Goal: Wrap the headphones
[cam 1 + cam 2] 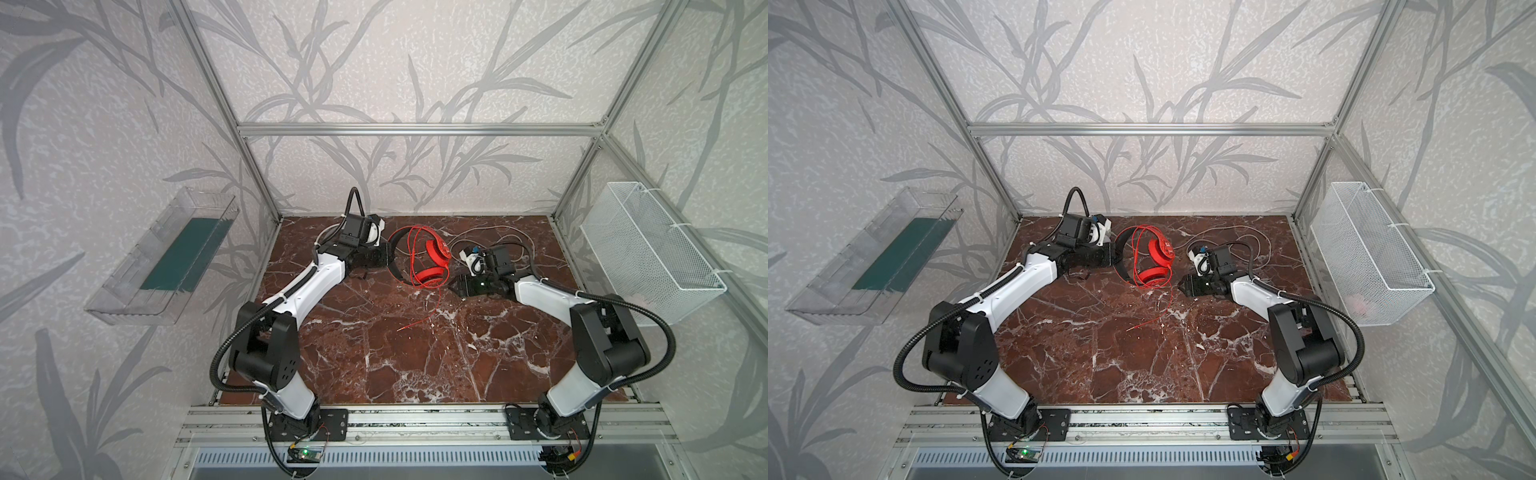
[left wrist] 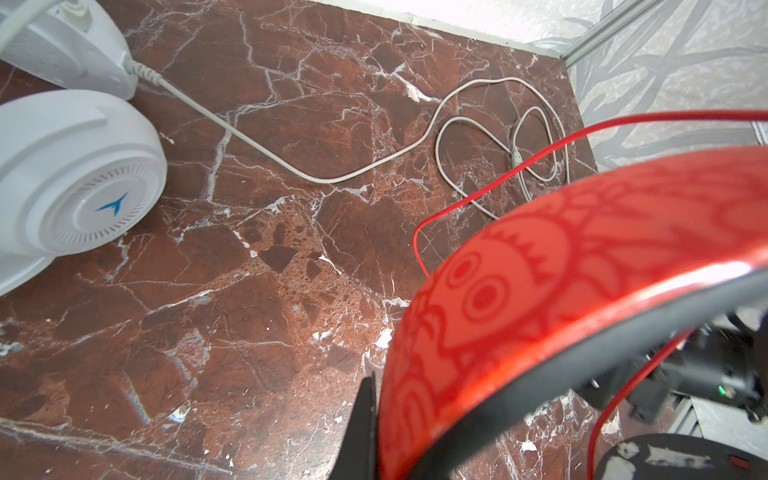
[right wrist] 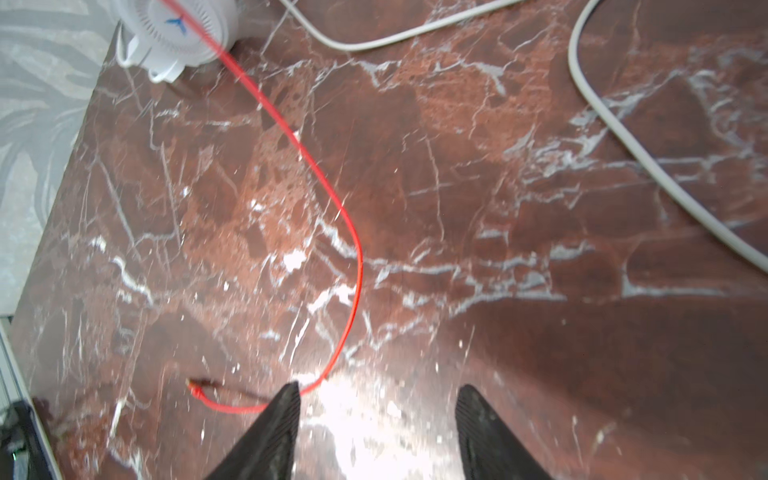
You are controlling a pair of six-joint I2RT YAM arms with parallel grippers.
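Note:
The red headphones (image 1: 436, 254) (image 1: 1160, 254) hang in the air over the back middle of the marble table, their thin red cable (image 1: 437, 307) looped over them and trailing forward to its plug. My left gripper (image 1: 387, 258) (image 2: 376, 415) is shut on their red-and-black headband (image 2: 540, 316); only one finger (image 2: 365, 419) shows. My right gripper (image 1: 455, 286) (image 3: 380, 392) stands open just right of the red ear cups, nothing between its fingers. The red cable (image 3: 351, 266) passes behind one fingertip. The white headphones (image 2: 75, 178) sit at the back left, mostly hidden by my left arm in both top views.
The white-grey cable (image 1: 498, 235) (image 2: 453, 124) lies in loose loops at the back right. A clear tray (image 1: 162, 257) hangs on the left wall. A white wire basket (image 1: 648, 253) hangs on the right wall. Aluminium frame posts stand at the table's back corners.

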